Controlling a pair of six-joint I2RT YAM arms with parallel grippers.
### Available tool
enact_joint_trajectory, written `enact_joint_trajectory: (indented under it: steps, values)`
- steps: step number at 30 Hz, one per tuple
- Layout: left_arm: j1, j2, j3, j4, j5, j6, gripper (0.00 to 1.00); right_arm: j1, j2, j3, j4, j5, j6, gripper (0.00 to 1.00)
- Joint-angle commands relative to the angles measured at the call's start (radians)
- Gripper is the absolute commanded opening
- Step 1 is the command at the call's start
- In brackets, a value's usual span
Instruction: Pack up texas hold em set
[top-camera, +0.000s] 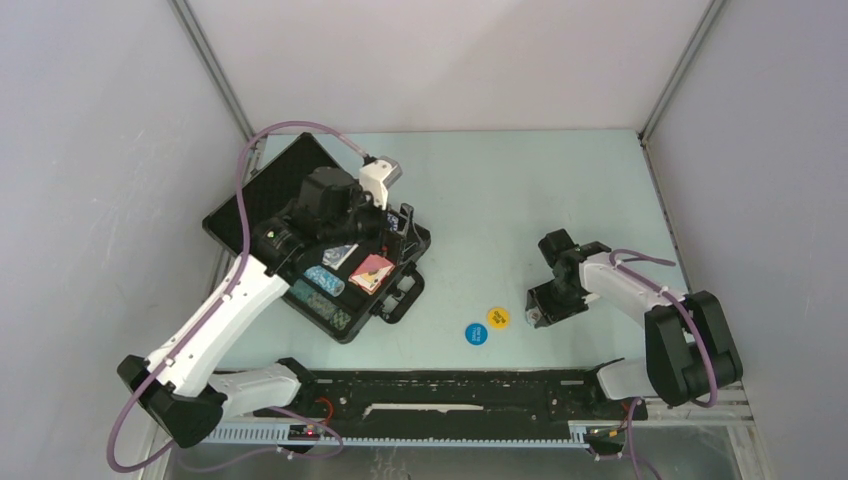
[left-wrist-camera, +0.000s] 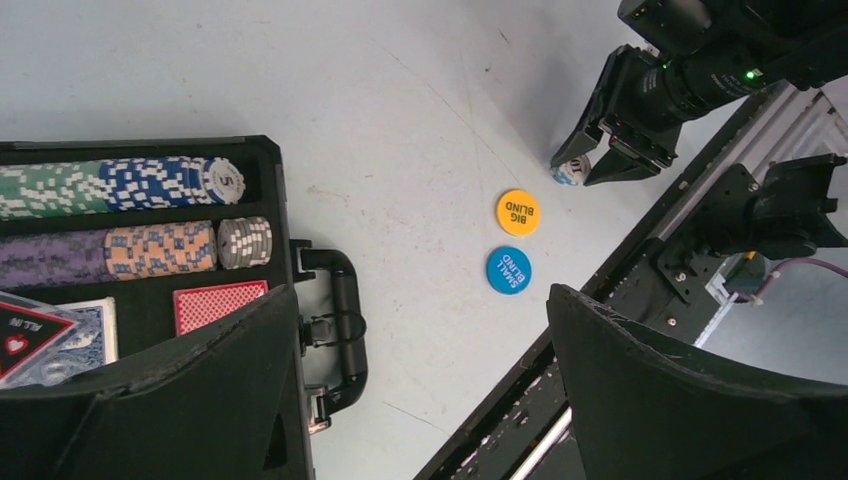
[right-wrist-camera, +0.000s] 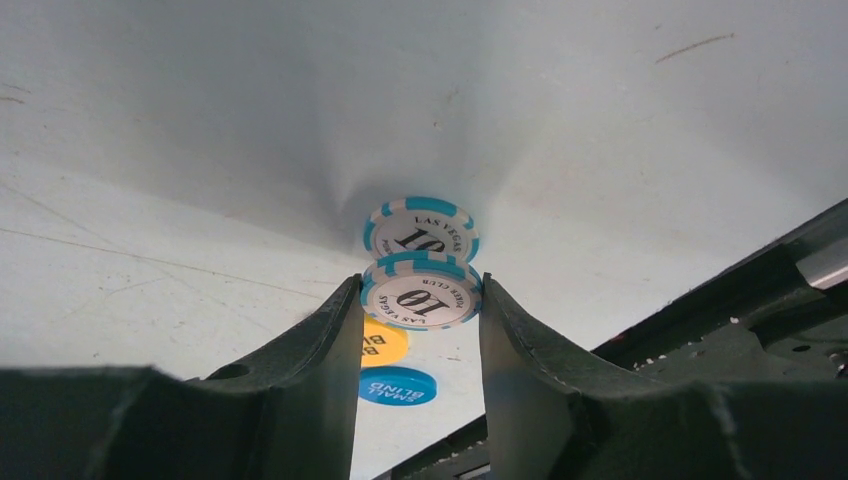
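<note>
The black briefcase (top-camera: 395, 300) lies open at the left. It holds rows of poker chips (left-wrist-camera: 120, 185), a red deck (left-wrist-camera: 215, 303), a blue deck (left-wrist-camera: 95, 330) and a triangular marker (left-wrist-camera: 25, 335). My left gripper (top-camera: 402, 222) is open and empty above the case's handle side (left-wrist-camera: 420, 400). My right gripper (right-wrist-camera: 421, 300) is shut on a white and light-blue "10" chip (right-wrist-camera: 421, 292), tips down at the table (top-camera: 538, 315). A like chip face shows just beyond it; second chip or reflection, I cannot tell. The yellow disc (top-camera: 498, 317) and blue disc (top-camera: 476, 333) lie left of it.
The case's handle (left-wrist-camera: 345, 320) sticks out toward the discs. A black rail (top-camera: 450, 385) runs along the near edge between the arm bases. Grey walls close in the table at the back and sides.
</note>
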Motion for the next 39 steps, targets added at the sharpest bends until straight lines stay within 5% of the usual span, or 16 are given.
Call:
enact_joint_trajectory:
  steps: [1, 4, 7, 10, 18, 21, 26, 34, 39]
  values:
    - [-0.002, 0.012, -0.059, 0.106, 0.091, -0.079, 1.0, 0.014, -0.016, 0.059, -0.057, -0.007, 0.003, 0.0]
    - [-0.001, 0.032, -0.142, 0.282, 0.245, -0.274, 1.0, 0.019, -0.026, 0.07, -0.065, -0.018, 0.003, 0.0]
    - [-0.006, 0.041, -0.354, 0.685, 0.408, -0.62, 1.0, 0.034, -0.044, 0.073, -0.049, -0.037, 0.008, 0.0]
    - [-0.039, 0.083, -0.525, 1.041, 0.379, -0.843, 0.97, 0.047, -0.057, 0.093, -0.068, -0.031, -0.003, 0.0]
    - [-0.22, 0.336, -0.695, 1.448, 0.201, -1.005, 0.81, 0.092, -0.084, 0.152, -0.086, -0.036, -0.023, 0.0]
    - [-0.225, 0.459, -0.771, 1.751, 0.162, -1.118, 0.76, 0.114, -0.084, 0.2, -0.141, -0.008, -0.021, 0.0]
    - [-0.249, 0.656, -0.751, 2.036, 0.191, -1.226, 0.8, 0.127, -0.113, 0.226, -0.13, -0.033, -0.028, 0.0]
    - [-0.271, 0.735, -0.652, 2.006, 0.22, -1.2, 0.71, 0.171, -0.091, 0.287, -0.137, -0.046, 0.004, 0.0]
    - [-0.28, 0.744, -0.656, 1.969, 0.189, -1.205, 0.58, 0.208, -0.077, 0.306, -0.127, -0.034, 0.042, 0.0]
